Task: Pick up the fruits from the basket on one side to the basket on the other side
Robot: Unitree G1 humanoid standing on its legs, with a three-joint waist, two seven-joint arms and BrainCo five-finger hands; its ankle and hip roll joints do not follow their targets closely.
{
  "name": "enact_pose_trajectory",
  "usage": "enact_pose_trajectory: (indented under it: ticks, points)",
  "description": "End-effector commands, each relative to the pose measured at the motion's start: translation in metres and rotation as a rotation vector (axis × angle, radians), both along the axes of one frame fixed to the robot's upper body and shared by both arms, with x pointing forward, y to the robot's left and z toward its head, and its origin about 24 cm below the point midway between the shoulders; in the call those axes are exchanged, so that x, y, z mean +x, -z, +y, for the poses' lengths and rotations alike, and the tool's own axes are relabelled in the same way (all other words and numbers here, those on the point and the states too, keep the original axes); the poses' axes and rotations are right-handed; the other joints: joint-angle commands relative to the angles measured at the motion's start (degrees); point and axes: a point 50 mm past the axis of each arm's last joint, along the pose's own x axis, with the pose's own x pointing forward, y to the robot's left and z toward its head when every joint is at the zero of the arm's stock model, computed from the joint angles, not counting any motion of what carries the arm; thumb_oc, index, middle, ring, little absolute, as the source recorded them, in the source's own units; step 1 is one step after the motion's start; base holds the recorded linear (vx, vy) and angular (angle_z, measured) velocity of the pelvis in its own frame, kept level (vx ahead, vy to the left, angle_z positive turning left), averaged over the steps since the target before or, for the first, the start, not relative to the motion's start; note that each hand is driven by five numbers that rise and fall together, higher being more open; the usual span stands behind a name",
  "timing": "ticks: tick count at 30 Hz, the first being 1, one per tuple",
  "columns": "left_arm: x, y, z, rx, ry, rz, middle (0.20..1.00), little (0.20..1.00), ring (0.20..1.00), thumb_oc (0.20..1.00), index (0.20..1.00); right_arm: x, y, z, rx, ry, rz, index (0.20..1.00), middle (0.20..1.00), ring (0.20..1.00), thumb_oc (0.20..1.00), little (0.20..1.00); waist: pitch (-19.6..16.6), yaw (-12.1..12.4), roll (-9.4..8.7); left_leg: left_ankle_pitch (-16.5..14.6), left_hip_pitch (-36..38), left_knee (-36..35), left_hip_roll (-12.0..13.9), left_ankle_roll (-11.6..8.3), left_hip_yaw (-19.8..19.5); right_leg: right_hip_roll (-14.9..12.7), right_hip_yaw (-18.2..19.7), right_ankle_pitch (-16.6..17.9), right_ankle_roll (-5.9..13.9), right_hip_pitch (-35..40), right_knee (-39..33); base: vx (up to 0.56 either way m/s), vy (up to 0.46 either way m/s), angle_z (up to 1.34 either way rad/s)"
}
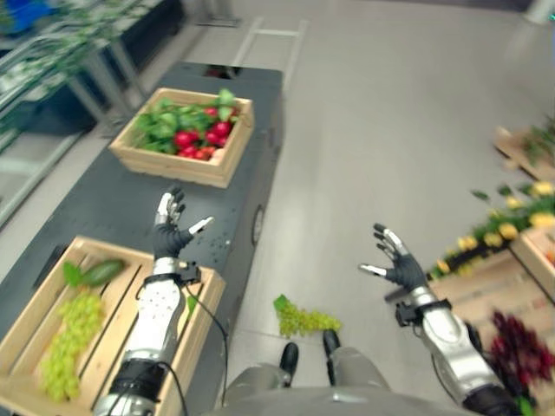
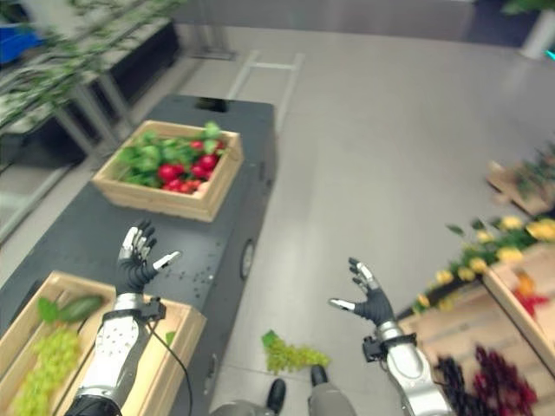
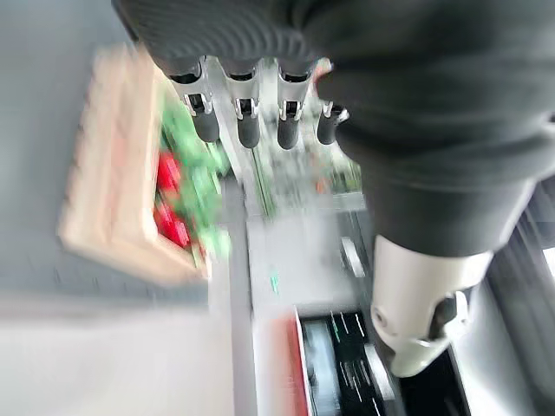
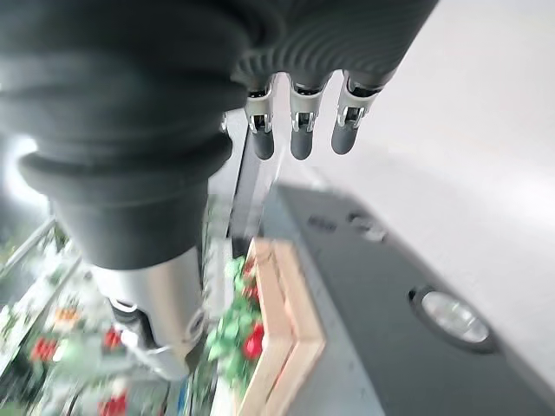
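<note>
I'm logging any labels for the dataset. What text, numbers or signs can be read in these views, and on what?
None can be read. The wooden crates, the dark table and both open hands bear no legible print; any marks on the background shelving are too blurred to read.

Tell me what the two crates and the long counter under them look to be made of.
Near crate: pale unfinished wood, slatted floor with visible gaps.
Far crate: the same light wood, plain board walls, apparently unpainted.
Counter: dark grey with a matte, smooth top and rounded edges; probably painted metal or plastic, but the look leaves that open.
</note>
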Motion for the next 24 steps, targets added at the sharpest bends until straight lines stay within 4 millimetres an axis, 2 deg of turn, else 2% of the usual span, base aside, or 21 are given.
enact_pose_trajectory:
  ticks: [1,4,7,8,10,11,12,13,15,16,17,18,21,23,24]
  points:
    - [0.009,-0.031,0.0,0.039,0.037,-0.154,1.0,1.0,1.0,1.0,1.0,0.01,-0.03,-0.003,-0.001,-0.035,-0.142,1.0,1.0,1.0,1.0,1.0,-1.3,0.8,-1.39,-6.4,1.6,5.7,2.1,-5.16,-5.3,-2.7,-2.6,4.4,4.31,5.4,-7.5,0.05,-0.254,0.77]
    - [0.008,-0.028,-0.002,0.029,0.05,-0.136,1.0,1.0,1.0,1.0,1.0,0.01,-0.03,-0.006,0.001,-0.027,-0.146,1.0,1.0,1.0,1.0,1.0,-1.9,0.8,-1.67,-5.2,1.1,5.4,4.9,-7.48,-8.6,-1.4,-7.0,3.1,3.03,7.7,-8.5,0.03,-0.363,0.78]
    - [0.008,-0.024,-0.005,0.021,0.066,-0.117,1.0,1.0,1.0,1.0,1.0,0.014,-0.032,-0.009,0.0,-0.02,-0.154,1.0,1.0,1.0,1.0,1.0,-1.9,1.7,-1.43,-2.3,-0.4,3.8,7.8,-10.02,-11.3,-0.1,-11.6,1.5,1.71,9.5,-9.5,-0.04,-0.353,0.68]
    - [0.008,-0.024,-0.005,0.021,0.066,-0.117,1.0,1.0,1.0,1.0,1.0,0.014,-0.032,-0.009,0.0,-0.02,-0.154,1.0,1.0,1.0,1.0,1.0,-1.9,1.5,-1.38,-2.2,-0.4,3.6,7.8,-10.1,-11.6,-0.1,-11.8,1.5,1.66,9.6,-9.6,-0.06,-0.17,0.91]
    - [0.009,-0.023,-0.007,0.009,0.064,-0.113,1.0,1.0,1.0,1.0,1.0,0.017,-0.035,-0.01,0.0,-0.01,-0.169,1.0,1.0,1.0,1.0,1.0,-1.5,1.6,-0.97,0.5,-2.3,2.2,9.4,-11.23,-11.4,0.2,-14.5,0.8,1.18,10.2,-10.3,-0.11,-0.172,0.73]
    - [0.01,-0.024,-0.007,0.006,0.064,-0.116,1.0,1.0,1.0,1.0,1.0,0.019,-0.038,-0.011,-0.003,-0.007,-0.179,1.0,1.0,1.0,1.0,1.0,-1.1,1.6,-0.78,1.0,-3.5,2.1,10.3,-11.17,-8.9,0.1,-15.7,0.4,1.02,10.5,-10.6,-0.17,-0.153,0.65]
    - [0.012,-0.024,-0.009,0.004,0.065,-0.118,1.0,1.0,1.0,1.0,1.0,0.023,-0.042,-0.011,-0.013,0.0,-0.198,1.0,1.0,1.0,1.0,1.0,-0.6,0.3,-0.76,2.1,-5.5,2.5,13.4,-11.09,1.4,-0.7,-18.0,0.7,1.26,11.0,-11.9,-0.13,-0.091,0.96]
    - [0.013,-0.024,-0.009,0.004,0.066,-0.119,1.0,1.0,1.0,1.0,1.0,0.023,-0.042,-0.011,-0.013,0.001,-0.199,1.0,1.0,1.0,1.0,1.0,-0.7,0.3,-0.78,2.5,-5.7,2.3,13.3,-11.04,1.4,-0.7,-18.0,1.0,1.29,10.8,-12.1,-0.11,-0.063,1.21]
    - [0.016,-0.027,-0.011,0.002,0.068,-0.133,1.0,1.0,1.0,1.0,1.0,0.027,-0.044,-0.009,-0.016,0.011,-0.214,1.0,1.0,1.0,1.0,1.0,-0.2,-0.2,-0.84,4.2,-7.3,2.9,17.0,-10.69,10.9,-1.5,-20.3,1.6,1.36,11.4,-13.1,-0.1,-0.08,0.82]
    - [0.017,-0.029,-0.01,0.005,0.066,-0.143,1.0,1.0,1.0,1.0,1.0,0.028,-0.045,-0.008,-0.013,0.01,-0.219,1.0,1.0,1.0,1.0,1.0,0.1,-0.3,-0.99,3.7,-7.2,4.7,18.5,-10.63,14.4,-2.1,-21.5,1.7,1.21,11.5,-13.1,-0.16,-0.128,0.71]
    - [0.016,-0.029,-0.011,0.004,0.07,-0.145,1.0,1.0,1.0,1.0,1.0,0.03,-0.046,-0.006,-0.009,0.008,-0.22,1.0,1.0,1.0,1.0,1.0,0.1,0.1,-1.6,1.2,-5.9,7.8,19.1,-10.38,17.0,-3.0,-23.7,2.4,0.93,11.9,-13.9,-0.11,-0.099,0.69]
    - [0.016,-0.029,-0.011,0.004,0.07,-0.146,1.0,1.0,1.0,1.0,1.0,0.03,-0.046,-0.006,-0.009,0.008,-0.221,1.0,1.0,1.0,1.0,1.0,0.1,0.0,-1.63,1.4,-6.1,7.7,19.1,-10.31,16.9,-3.1,-23.8,2.6,0.93,11.7,-14.0,-0.09,-0.088,1.1]
    - [0.013,-0.028,-0.011,-0.009,0.091,-0.138,1.0,1.0,1.0,1.0,1.0,0.028,-0.043,-0.007,0.007,0.021,-0.209,1.0,1.0,1.0,1.0,1.0,-0.5,0.8,-2.08,-2.1,-3.5,10.3,18.3,-9.82,17.6,-4.0,-26.7,2.5,0.57,12.5,-14.3,-0.05,-0.053,0.61]
    - [0.012,-0.027,-0.01,-0.007,0.103,-0.131,1.0,1.0,1.0,1.0,1.0,0.026,-0.042,-0.01,0.019,0.043,-0.208,1.0,1.0,1.0,1.0,1.0,-1.3,0.6,-1.84,-3.1,-1.4,10.2,18.5,-9.58,19.2,-4.2,-28.9,2.2,0.29,12.7,-14.2,-0.02,-0.003,0.64]
    - [0.012,-0.025,-0.009,-0.013,0.099,-0.12,1.0,1.0,1.0,1.0,1.0,0.023,-0.041,-0.013,0.029,0.059,-0.21,1.0,1.0,1.0,1.0,1.0,-2.0,0.0,-1.45,-3.4,0.5,9.1,19.5,-9.6,21.7,-4.6,-31.4,2.0,0.07,12.9,-14.1,0.08,0.034,0.84]
